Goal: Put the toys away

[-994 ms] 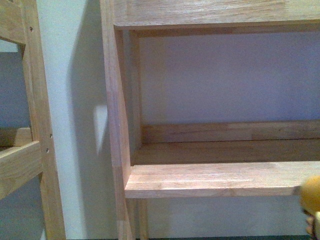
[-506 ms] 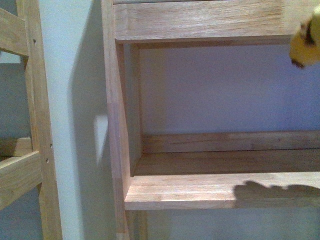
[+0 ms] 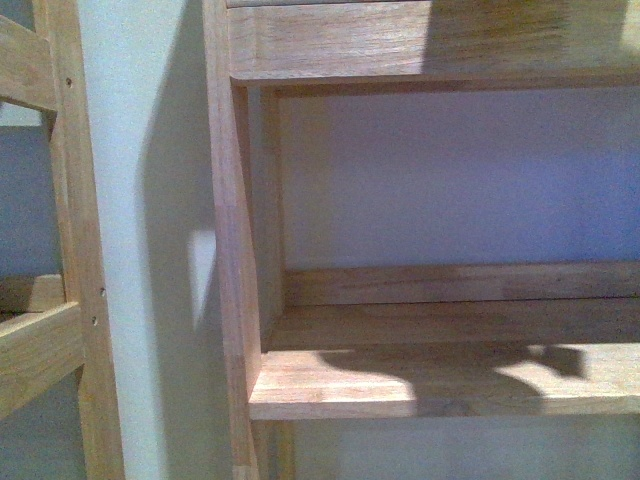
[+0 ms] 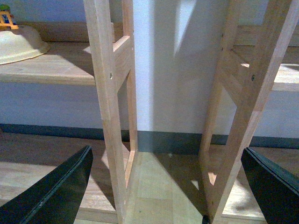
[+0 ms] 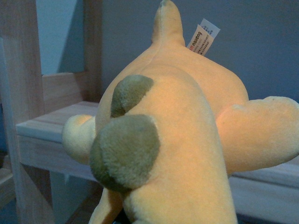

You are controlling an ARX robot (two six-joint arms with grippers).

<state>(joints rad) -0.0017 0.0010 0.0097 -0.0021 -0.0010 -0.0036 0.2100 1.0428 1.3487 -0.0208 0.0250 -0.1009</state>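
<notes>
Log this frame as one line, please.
phase: carrying | plush toy fills right wrist view, before a wooden shelf | left gripper open, empty | front view: shelf, no toy

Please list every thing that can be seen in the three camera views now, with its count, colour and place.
Orange-yellow plush animal with olive-brown bumps: one, fills the right wrist view, in front of a shelf board; white label near its far end.
Light wooden shelf units: two, against a pale wall; front view shows one unit's board, bare but shadowed.
Cream bowl-shaped object: one, on a shelf, left wrist view.
Small orange item: one, on top of the bowl-shaped object, unclear.
Left gripper: black fingers wide apart.
Right gripper: not visible.
</notes>
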